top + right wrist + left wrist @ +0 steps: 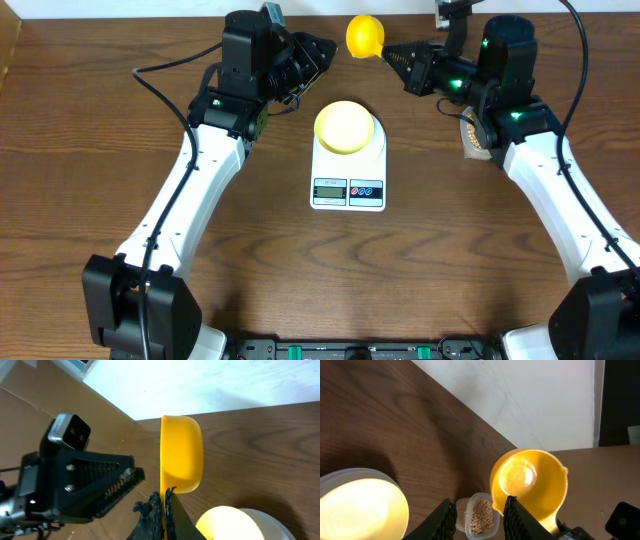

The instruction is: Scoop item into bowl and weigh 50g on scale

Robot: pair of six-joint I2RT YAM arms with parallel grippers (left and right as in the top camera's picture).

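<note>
Beans (481, 516) lie in tub (482, 495), gripped between left jaws behind the scale (347, 190). Bowl (345, 127) sits on it, empty. Right jaws are clamped on the empty scoop (364, 35), tipped on edge. Risk: a steep scoop spills beans onto the table (100, 120) or knocks the tub.

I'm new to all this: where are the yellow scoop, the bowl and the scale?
scoop (364, 36): overhead view, on its round cup.
bowl (345, 127): overhead view, middle of its inside.
scale (347, 169): overhead view, bare white deck just in front of the bowl.
</note>
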